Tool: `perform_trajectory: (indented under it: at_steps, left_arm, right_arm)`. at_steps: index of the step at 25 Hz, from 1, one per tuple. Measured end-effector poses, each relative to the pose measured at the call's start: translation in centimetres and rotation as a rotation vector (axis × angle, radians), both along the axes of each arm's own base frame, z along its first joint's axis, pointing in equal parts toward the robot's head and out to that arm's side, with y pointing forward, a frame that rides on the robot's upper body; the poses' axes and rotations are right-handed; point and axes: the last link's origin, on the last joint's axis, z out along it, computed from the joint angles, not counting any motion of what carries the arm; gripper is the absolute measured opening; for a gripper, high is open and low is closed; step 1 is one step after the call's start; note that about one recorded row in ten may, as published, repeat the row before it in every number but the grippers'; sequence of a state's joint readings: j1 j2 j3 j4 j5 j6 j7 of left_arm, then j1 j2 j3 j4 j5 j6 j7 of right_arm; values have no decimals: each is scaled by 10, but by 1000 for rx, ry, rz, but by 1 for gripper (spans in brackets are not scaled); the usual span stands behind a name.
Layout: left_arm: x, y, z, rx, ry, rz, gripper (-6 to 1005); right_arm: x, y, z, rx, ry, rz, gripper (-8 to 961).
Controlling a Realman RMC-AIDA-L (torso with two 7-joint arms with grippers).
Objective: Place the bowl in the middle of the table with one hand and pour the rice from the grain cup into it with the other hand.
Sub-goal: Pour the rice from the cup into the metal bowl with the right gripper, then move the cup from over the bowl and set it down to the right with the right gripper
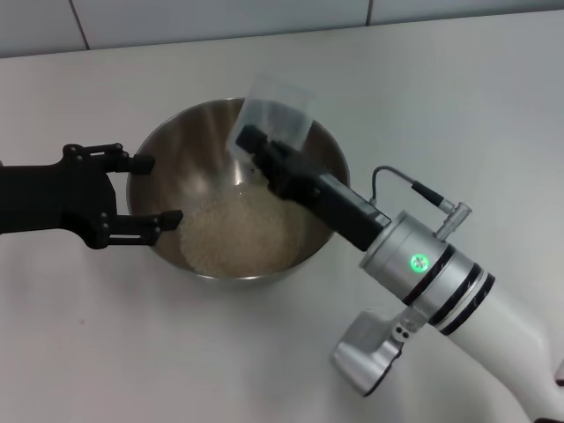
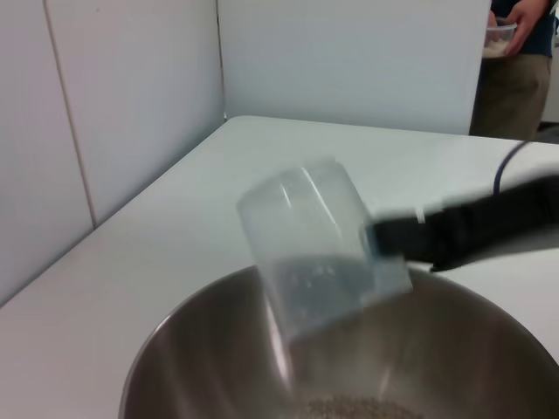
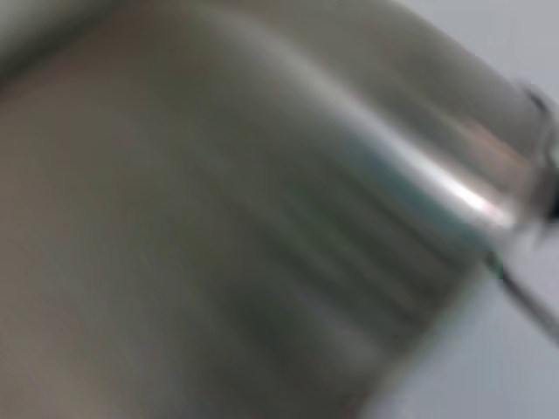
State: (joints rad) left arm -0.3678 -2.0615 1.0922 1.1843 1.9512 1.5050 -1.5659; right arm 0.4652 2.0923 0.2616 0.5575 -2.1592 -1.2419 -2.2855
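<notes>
The steel bowl (image 1: 198, 132) stands on the white table (image 1: 458, 106) near its middle, with a heap of rice (image 1: 233, 233) in its bottom. My right gripper (image 1: 256, 145) is shut on the translucent grain cup (image 1: 278, 110) and holds it tipped over the bowl's far side. In the left wrist view the cup (image 2: 314, 244) leans mouth-down above the bowl (image 2: 218, 349) and looks empty; some rice (image 2: 358, 408) shows below. My left gripper (image 1: 157, 189) is open at the bowl's left rim. The right wrist view shows only the blurred bowl wall (image 3: 262, 218).
A tiled wall (image 1: 220, 18) runs along the table's far edge. In the left wrist view white partition walls (image 2: 105, 131) bound the table, and a person (image 2: 515, 61) stands beyond its far end.
</notes>
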Motion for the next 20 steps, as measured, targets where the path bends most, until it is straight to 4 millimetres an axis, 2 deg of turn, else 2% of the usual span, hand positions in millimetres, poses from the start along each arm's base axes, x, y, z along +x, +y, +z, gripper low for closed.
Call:
perform_trajectory:
  at_steps: [1, 4, 5, 6, 9, 10, 12, 13, 14, 15, 16, 17, 19, 20]
  left_arm:
    - [-1, 0, 0, 0, 0, 2, 812]
    - [-1, -1, 0, 0, -1, 3, 812]
    - [-1, -1, 0, 0, -1, 3, 812]
    - [-1, -1, 0, 0, -1, 3, 812]
    - [-1, -1, 0, 0, -1, 3, 812]
    - [-1, 0, 0, 0, -1, 3, 811]
    - [0, 0, 0, 0, -1, 2, 811]
    - [0, 0, 0, 0, -1, 2, 811]
    - [0, 0, 0, -1, -1, 1, 811]
    - [0, 0, -1, -1, -1, -1, 811]
    - [0, 0, -1, -1, -1, -1, 811]
    - [1, 0, -1, 0, -1, -2, 811]
    - [1, 0, -1, -1, -2, -2, 811]
    - [1, 1, -2, -3, -3, -4, 811]
  right_arm:
    - [0, 0, 0, 0, 0, 0, 38]
    - [-7, 0, 7, -128, 291, -127, 39]
    - [-5, 1, 10, -236, 482, -215, 40]
    - [-5, 1, 10, -236, 482, -215, 40]
    - [-3, 1, 15, -363, 730, -305, 42]
    - [0, 1, 23, -458, 919, -341, 42]
    - [8, 3, 36, -552, 1124, -352, 43]
    - [8, 3, 36, -552, 1124, -352, 43]
    - [15, 5, 46, -605, 1253, -351, 44]
    - [31, 10, 64, -673, 1458, -349, 44]
    - [31, 10, 64, -673, 1458, -349, 45]
    - [40, 13, 73, -695, 1545, -351, 45]
    - [64, 22, 88, -741, 1731, -394, 46]
    - [82, 31, 96, -750, 1823, -455, 46]
